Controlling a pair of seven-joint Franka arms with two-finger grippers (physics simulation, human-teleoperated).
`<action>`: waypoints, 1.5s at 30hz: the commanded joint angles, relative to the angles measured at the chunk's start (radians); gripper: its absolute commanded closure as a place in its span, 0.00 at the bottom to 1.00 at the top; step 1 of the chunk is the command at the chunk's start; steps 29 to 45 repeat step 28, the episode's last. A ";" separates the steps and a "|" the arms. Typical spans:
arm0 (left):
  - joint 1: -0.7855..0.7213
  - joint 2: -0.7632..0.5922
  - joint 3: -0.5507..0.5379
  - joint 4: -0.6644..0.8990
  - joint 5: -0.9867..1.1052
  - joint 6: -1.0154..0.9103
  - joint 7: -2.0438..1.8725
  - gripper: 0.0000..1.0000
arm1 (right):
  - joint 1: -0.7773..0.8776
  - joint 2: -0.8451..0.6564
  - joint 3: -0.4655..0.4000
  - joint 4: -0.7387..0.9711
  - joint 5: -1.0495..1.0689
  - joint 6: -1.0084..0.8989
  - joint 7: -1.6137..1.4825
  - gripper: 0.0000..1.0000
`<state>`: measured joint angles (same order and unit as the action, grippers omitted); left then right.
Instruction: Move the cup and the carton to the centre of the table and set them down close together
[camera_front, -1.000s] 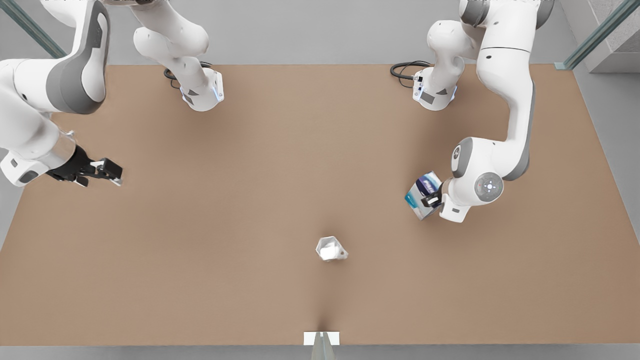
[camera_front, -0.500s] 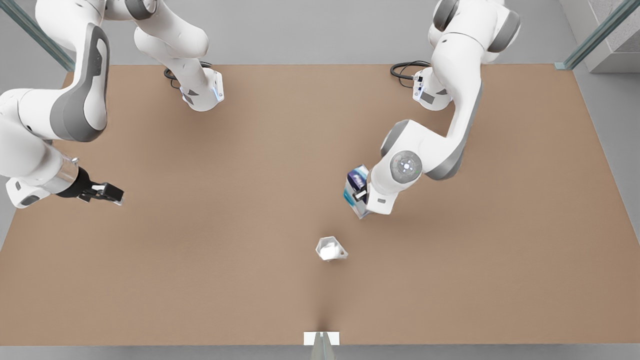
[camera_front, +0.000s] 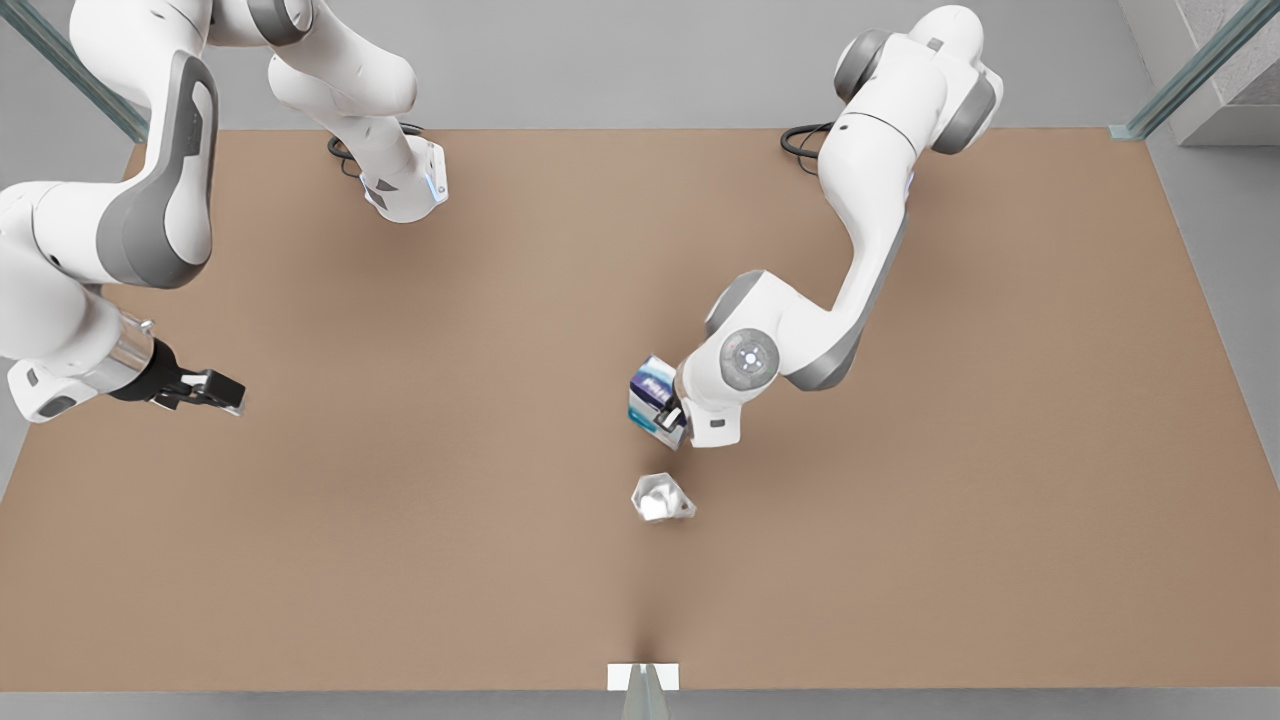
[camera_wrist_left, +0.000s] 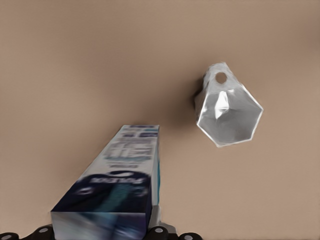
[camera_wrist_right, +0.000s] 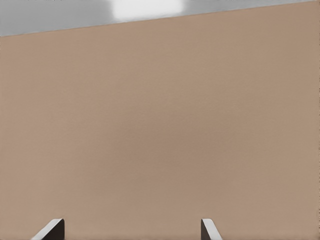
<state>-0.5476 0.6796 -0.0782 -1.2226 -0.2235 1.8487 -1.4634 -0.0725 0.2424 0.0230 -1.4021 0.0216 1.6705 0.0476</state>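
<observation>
The left gripper, at the front view's centre, is clamping the carton just above the cup standing on the table. Advised: lowering it upright beside the cup, without contact. The right gripper, spread and empty, is waiting at the left edge.

Hidden and cut off

The carton print is too blurred to read, and its near end is cropped in the left wrist view. The left tool is mostly hidden behind its wrist; the right tool fingertips barely show.
</observation>
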 joint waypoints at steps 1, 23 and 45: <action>0.000 0.000 0.000 0.000 0.000 0.000 0.000 0.00 | 0.000 0.000 0.000 0.000 0.001 0.000 0.000 0.00; 0.370 -0.365 0.087 -0.012 0.299 -0.326 1.433 0.00 | -0.010 0.002 -0.026 0.000 0.001 0.006 -0.025 0.00; 0.388 -0.393 0.066 -0.067 0.334 -0.290 1.437 0.00 | -0.010 0.012 -0.026 0.028 0.001 -0.002 -0.026 0.00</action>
